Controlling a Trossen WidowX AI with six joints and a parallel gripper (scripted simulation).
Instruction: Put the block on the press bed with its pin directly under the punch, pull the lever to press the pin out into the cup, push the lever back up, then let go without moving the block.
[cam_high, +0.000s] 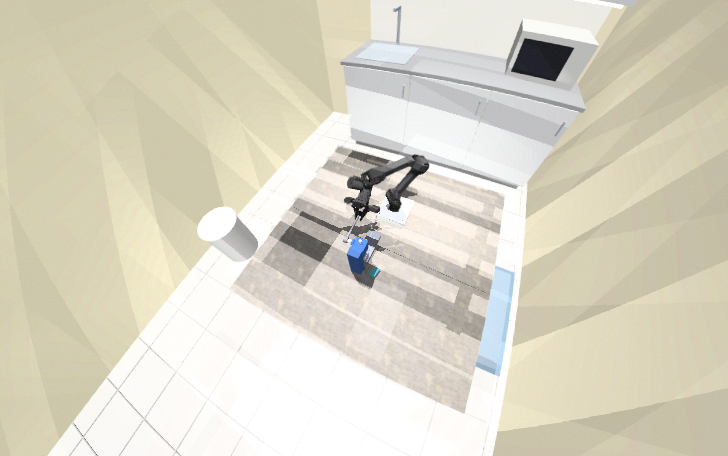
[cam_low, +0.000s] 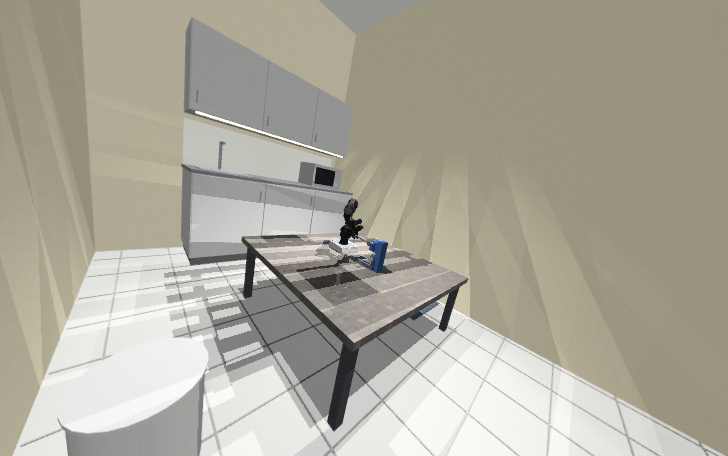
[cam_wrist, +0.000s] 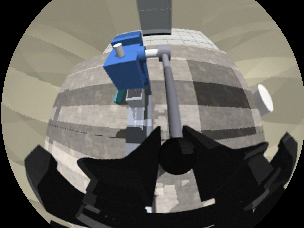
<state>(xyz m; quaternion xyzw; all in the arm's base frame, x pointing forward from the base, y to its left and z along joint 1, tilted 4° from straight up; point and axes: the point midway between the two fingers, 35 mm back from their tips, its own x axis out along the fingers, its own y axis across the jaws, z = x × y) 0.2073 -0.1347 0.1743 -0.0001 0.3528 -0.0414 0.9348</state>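
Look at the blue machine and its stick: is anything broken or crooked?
Nothing stands out. The blue press looks upright and unbroken. Its lever slants, but levers tilt when used, and the jaws are shut on its knob.

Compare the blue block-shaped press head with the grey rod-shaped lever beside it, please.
The blue block-shaped press head is broad and boxy, whereas the grey rod-shaped lever is long and slender. The press head is clear of the gripper, while the lever has its black knob end between the fingers. Both belong to the press.
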